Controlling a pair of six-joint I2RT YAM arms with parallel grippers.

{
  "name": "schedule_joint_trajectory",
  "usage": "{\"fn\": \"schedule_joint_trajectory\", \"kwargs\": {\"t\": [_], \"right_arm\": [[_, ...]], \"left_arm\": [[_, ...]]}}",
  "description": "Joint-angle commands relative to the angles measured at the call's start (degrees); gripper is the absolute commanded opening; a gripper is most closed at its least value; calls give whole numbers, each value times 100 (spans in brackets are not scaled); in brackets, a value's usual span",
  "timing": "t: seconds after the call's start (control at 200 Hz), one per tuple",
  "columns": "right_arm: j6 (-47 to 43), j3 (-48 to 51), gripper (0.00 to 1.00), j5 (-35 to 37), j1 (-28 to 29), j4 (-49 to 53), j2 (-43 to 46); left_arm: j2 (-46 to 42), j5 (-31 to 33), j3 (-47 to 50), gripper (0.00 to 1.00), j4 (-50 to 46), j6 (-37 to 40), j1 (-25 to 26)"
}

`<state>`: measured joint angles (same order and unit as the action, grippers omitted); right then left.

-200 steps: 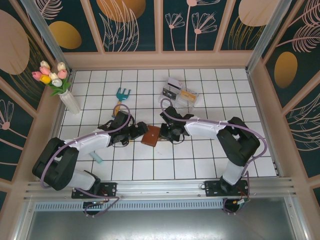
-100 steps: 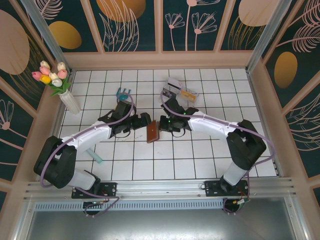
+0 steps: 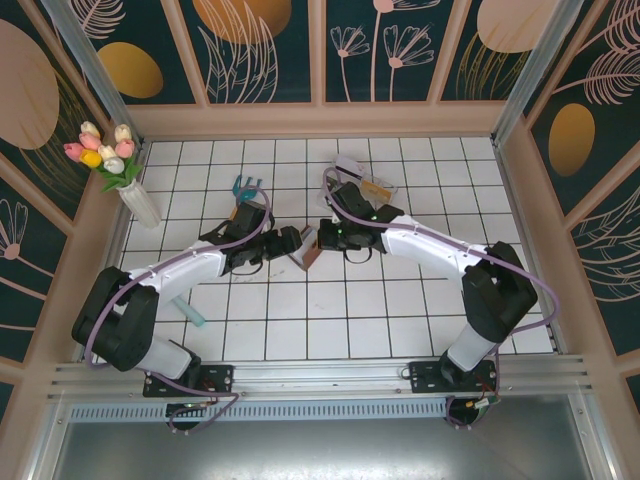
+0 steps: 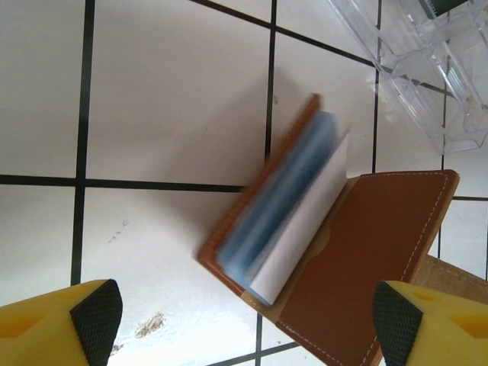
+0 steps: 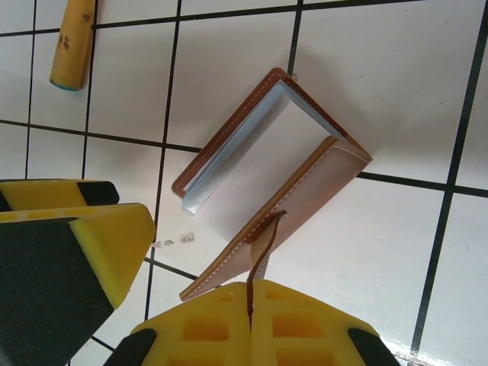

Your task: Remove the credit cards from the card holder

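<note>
The card holder (image 3: 308, 252) is a reddish-brown leather wallet near the table's middle, hanging open like a book. My right gripper (image 5: 250, 293) is shut on its thin leather strap (image 5: 263, 236) and holds one cover up. Blue-grey pockets (image 4: 278, 194) and a pale sheet (image 4: 305, 221) show between the covers. The credit cards are hidden. My left gripper (image 4: 245, 328) stands open just left of the wallet, its fingertips (image 4: 95, 314) wide apart on either side of the wallet's lower corner. In the top view the left gripper (image 3: 287, 243) and right gripper (image 3: 322, 240) face each other across the wallet.
A clear plastic box (image 3: 365, 186) lies behind the right gripper, close to the wallet (image 4: 427, 69). A teal-headed garden fork (image 3: 245, 188) lies behind the left arm, its wooden handle (image 5: 74, 42) nearby. A vase of tulips (image 3: 137, 200) stands far left. Walls ring the table.
The right gripper has shut on the strap and lifted the wallet from lying flat, so it now hangs open. Both grippers moved toward the back. The left jaws have narrowed slightly.
</note>
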<state>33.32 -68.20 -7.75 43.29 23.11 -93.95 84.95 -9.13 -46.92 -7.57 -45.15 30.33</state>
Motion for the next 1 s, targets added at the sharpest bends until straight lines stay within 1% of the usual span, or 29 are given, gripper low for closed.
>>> {"fn": "schedule_joint_trajectory", "kwargs": {"t": [0.0,0.19,0.295,0.475,0.54,0.58,0.646,0.811,0.856,0.891,0.941,0.956,0.996], "right_arm": [[-29,59,7,137,-109,96,-55],[94,453,7,484,-296,359,186],[148,729,7,521,-446,335,342],[157,886,7,562,-552,256,379],[157,869,7,508,-584,210,370],[141,846,7,453,-585,165,369],[123,786,7,405,-582,130,366],[44,669,7,412,-589,145,301],[18,659,7,447,-585,182,256],[8,647,7,486,-587,217,218],[-9,651,7,524,-585,246,200],[-10,655,7,528,-586,247,197],[-23,672,7,537,-588,245,198]], "left_arm": [[131,-23,33,83,195,-12,-22],[306,-54,-59,71,234,39,-20],[424,-160,-139,65,327,83,-19],[694,-938,-271,52,713,112,-19],[759,-1280,-276,45,878,85,-18],[769,-1470,-274,43,1016,44,-20],[743,-1491,-287,43,1062,4,-12],[814,-1043,-513,49,640,301,-18],[890,-1094,-589,51,564,545,-19],[966,-1089,-719,54,357,863,-18],[1101,-858,-845,58,-46,1230,-46],[1143,-802,-1020,59,-151,1305,-50],[1256,-779,-1165,62,-330,1430,-80]]}}
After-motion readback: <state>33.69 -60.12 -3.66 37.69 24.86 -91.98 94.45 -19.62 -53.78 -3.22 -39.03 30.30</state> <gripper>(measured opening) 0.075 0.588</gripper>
